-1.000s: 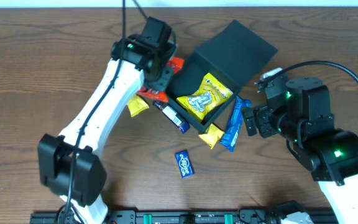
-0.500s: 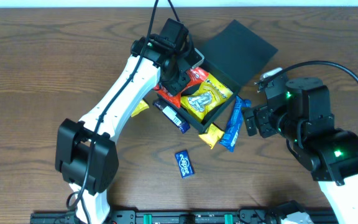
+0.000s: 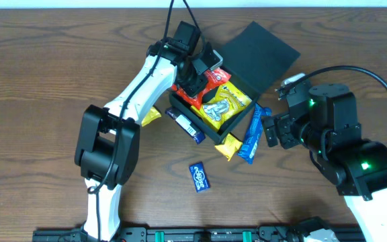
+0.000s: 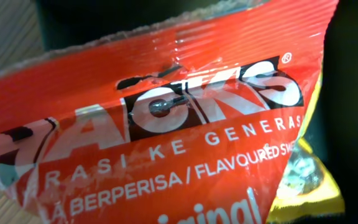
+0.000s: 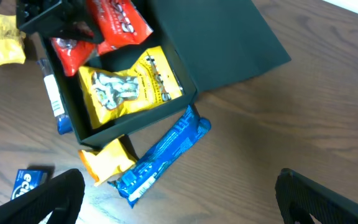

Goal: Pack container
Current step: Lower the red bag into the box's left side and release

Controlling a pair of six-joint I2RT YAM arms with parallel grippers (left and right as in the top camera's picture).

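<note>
Your container (image 3: 257, 48): table centre, lid open. Your left gripper (image 3: 205, 71): clenched on red packet (image 4: 179, 124) over container's far-left corner. Your right gripper (image 5: 179, 182): jaws released, right of container.

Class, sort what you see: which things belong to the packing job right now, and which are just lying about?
In the job: container; red snack packet, held by the left claw over it; yellow packet inside.

Lying about: long blue bar; small blue packet; orange packet; small yellow packet; dark bar.
</note>
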